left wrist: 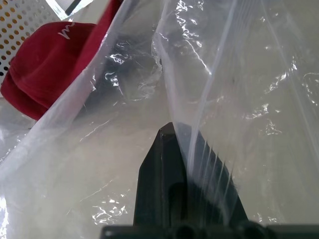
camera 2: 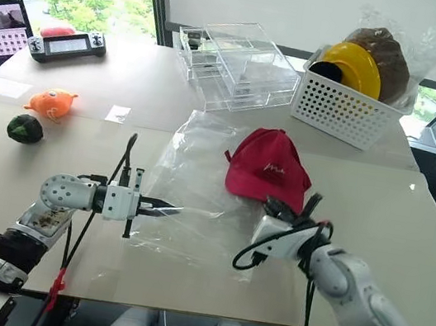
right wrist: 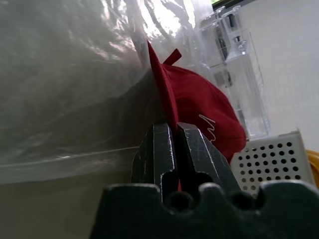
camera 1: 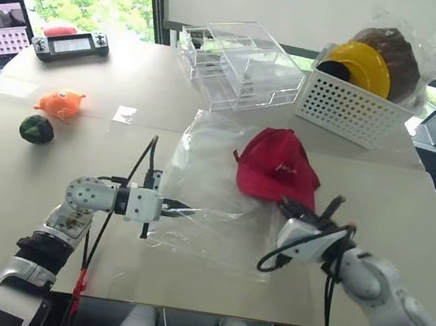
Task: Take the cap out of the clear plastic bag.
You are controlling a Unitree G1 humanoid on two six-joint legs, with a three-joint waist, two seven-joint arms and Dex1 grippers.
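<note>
Item: cap [camera 1: 276, 166], red, mid-worktop, lying at the mouth of the clear plastic bag [camera 1: 195, 201]. Right gripper [right wrist: 174, 130] clenched on its brim; left gripper [camera 2: 162, 207] pinching bag film. Handling: anchor the bag, draw the cap toward the right edge, low and steady.

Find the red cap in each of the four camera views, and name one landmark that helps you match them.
Left eye view: the red cap lies right of centre on the clear plastic bag.
Right eye view: centre, just below the white basket.
Left wrist view: upper left corner, behind plastic.
Right wrist view: centre, its brim pinched by the right gripper.
Shared landmark: the white basket.
</note>
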